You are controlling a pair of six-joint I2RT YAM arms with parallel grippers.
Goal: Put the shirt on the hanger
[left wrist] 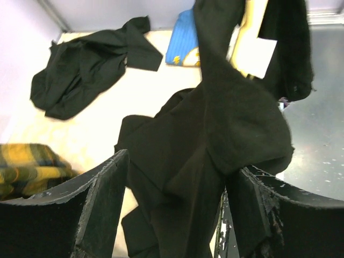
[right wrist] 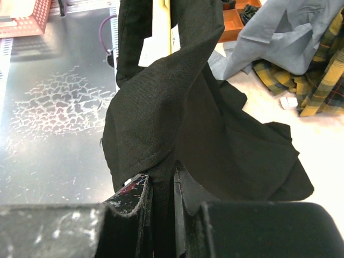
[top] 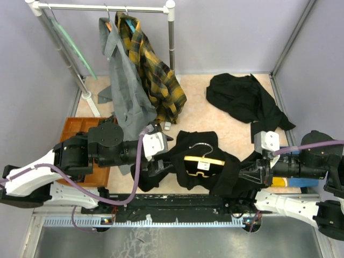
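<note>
Black shirt (top: 223,169) hung bunched in the air above the near middle of the table (top: 215,123), right between your two arms. The hanger (top: 205,160) was already in its neck opening: yellow bar across the collar, silver hook (top: 201,146) poking out on the far side, white label (top: 203,167) just under the bar. As I read it, the threading was begun, not finished, because the shoulders did not look seated on the bar ends.

Your right pincer (right wrist: 161,180) was pressed together on a fold of the cloth. In its wrist view the fabric came straight out of the narrow slit between the fingers and climbed toward the yellow bar. So that side was pinned, probably to hold the shoulder stretched while the other side got worked.

Your left pincer (left wrist: 180,161) was another story: fingers (left wrist: 102,199) spread wide, black cloth hanging down between them, a sliver of light beside the right-hand finger. Nothing looked squeezed there. My guess was that you had it straddling the fabric to take a bite on the left shoulder.

The other black garment (top: 242,99) lay well apart at the far right of the table, so no mixing them up. The plaid shirt (top: 158,75) and a grey shirt (top: 123,86) hung from the rail (top: 102,7) at the back left. Watch the hanger, though: with only one side pinched, a hard pull could have tipped it out of the collar.
</note>
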